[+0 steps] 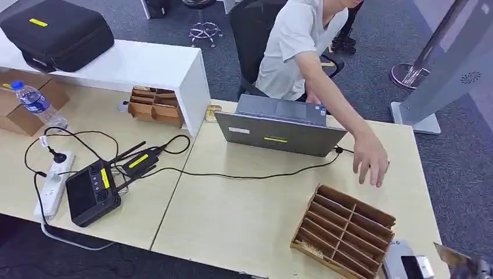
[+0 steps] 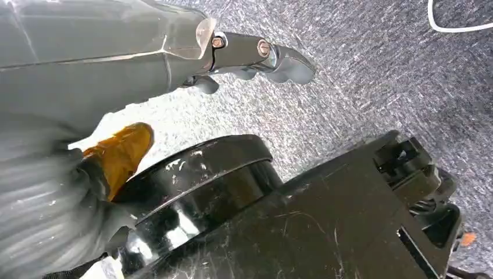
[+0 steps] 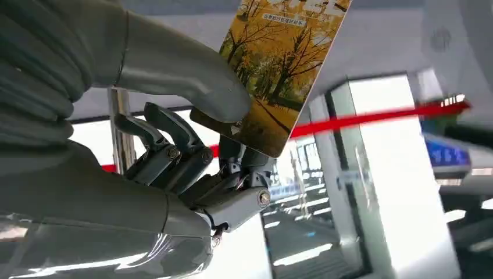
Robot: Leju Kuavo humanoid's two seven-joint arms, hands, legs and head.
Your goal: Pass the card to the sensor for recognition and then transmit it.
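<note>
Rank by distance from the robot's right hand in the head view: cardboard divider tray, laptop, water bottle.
Right hand, holding the card, sits at the bottom-right corner.
1. Cardboard divider tray, just beside it.
2. Laptop, mid-table.
3. Water bottle, far left.

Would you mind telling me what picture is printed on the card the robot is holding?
Golden-yellow autumn trees along a path, clearest in the right wrist view, where the right hand pinches the card.

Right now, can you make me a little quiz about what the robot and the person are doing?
1. True or false: the right hand holds the card.
2. What lies under the person's hand? A) the tabletop B) the water bottle C) the cardboard divider tray
3. Fill in: the laptop is ____ (open/closed).

Key: 1 true; 2 A; 3 open.
</note>
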